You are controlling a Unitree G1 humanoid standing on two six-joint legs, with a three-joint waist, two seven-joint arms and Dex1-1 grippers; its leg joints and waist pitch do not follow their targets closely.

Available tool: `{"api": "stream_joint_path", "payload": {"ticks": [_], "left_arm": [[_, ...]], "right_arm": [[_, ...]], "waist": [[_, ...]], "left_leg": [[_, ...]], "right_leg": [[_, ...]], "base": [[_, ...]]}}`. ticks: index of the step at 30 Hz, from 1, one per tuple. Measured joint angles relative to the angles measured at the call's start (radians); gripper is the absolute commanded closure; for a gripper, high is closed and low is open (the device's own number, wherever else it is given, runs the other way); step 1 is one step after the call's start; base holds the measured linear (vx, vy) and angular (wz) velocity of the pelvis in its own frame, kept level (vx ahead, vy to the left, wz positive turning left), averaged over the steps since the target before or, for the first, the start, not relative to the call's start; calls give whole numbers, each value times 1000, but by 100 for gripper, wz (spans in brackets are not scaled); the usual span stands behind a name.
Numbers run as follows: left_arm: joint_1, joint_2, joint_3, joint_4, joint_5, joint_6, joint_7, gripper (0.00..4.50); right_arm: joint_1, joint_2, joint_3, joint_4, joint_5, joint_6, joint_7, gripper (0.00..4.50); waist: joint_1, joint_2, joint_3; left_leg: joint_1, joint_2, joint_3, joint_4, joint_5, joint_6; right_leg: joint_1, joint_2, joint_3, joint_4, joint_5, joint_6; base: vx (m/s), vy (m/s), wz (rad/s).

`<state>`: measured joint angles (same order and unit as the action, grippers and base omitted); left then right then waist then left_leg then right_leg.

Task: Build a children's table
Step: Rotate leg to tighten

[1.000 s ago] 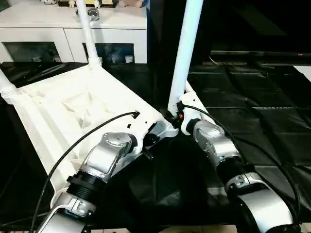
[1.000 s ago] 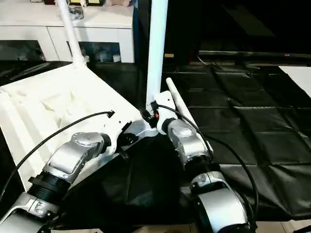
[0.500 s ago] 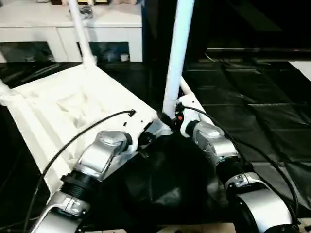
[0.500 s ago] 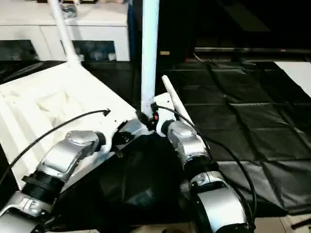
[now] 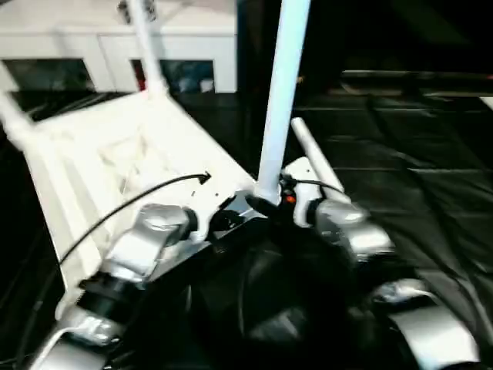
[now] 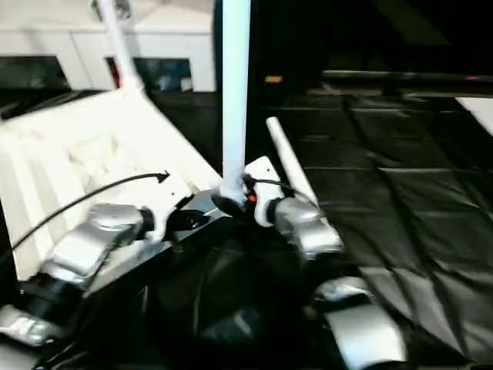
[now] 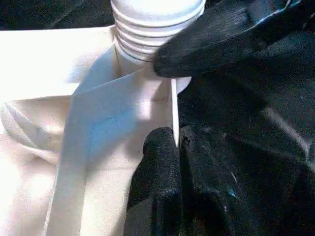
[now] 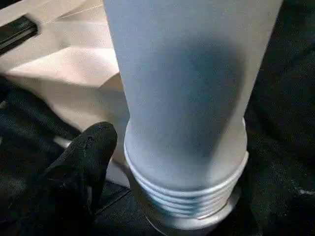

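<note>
Meanwhile the right gripper (image 5: 266, 202) stayed clamped on the upright leg (image 5: 279, 100) (ribbed collar showing), left gripper (image 7: 170, 167) pinching the tabletop (image 5: 115, 166) rim; seating unfinished.

White leg (image 5: 282, 85) (black claw (image 8: 81, 162))

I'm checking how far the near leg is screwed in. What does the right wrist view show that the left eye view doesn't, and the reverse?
Right wrist view: the ribbed collar at the near leg's base. Left eye view: a far leg standing at the far corner, a loose leg lying beside the near one, the cabinet. Both: the near leg upright at the tabletop's near corner.
</note>
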<state>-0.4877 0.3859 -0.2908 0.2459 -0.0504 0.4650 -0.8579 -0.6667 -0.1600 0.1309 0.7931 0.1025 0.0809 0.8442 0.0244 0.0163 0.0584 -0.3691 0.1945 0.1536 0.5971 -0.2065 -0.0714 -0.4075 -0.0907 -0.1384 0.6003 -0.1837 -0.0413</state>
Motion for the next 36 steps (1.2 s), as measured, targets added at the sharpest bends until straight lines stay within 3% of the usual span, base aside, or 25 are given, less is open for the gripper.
{"api": "stream_joint_path", "payload": {"ticks": [3, 9, 16, 21, 27, 36], "left_arm": [[20, 41, 0, -18, -21, -22, -66, 450], [59, 102, -21, -48, -48, -74, -206, 450], [65, 136, -35, -48, -63, -90, -284, 450], [65, 139, -36, -48, -63, -99, -296, 450], [66, 141, -36, -46, -63, -100, -308, 450], [78, 116, -26, -46, -61, -83, -270, 450]], "right_arm": [[17, -38, 30, -51, 0, 6, 82, 57], [75, -94, 76, -175, 2, 11, 200, 57], [117, -147, 115, -286, 9, 49, 303, 57], [128, -154, 133, -318, 9, 75, 321, 101], [131, -156, 133, -330, 10, 95, 320, 158], [167, -118, 104, -346, 19, 125, 254, 175]], "waist": [[12, 0, 0], [37, 0, 0], [39, 0, 0], [39, 0, 0], [41, 0, 0], [37, 0, 0]], "left_leg": [[-1, -2, 3, 1, -2, 3], [2, 3, 18, 3, 1, 4], [2, 4, 25, 3, 5, -1], [2, 4, 25, 3, 7, -2], [1, 4, 24, 3, 8, 0], [4, 4, 24, 4, 8, -1]], "right_leg": [[-7, 1, 14, 10, -6, -3], [-6, 0, 20, 12, -6, -3], [-3, 1, 29, 14, -4, 1], [-3, 1, 29, 15, -4, 1], [-2, 1, 29, 15, -4, 1], [2, 1, 30, 15, -2, 3]], "base": [[18, 0, 0], [0, 0, 0], [0, 0, 0], [0, 0, 0], [0, 0, 0], [0, 0, 0]]}}
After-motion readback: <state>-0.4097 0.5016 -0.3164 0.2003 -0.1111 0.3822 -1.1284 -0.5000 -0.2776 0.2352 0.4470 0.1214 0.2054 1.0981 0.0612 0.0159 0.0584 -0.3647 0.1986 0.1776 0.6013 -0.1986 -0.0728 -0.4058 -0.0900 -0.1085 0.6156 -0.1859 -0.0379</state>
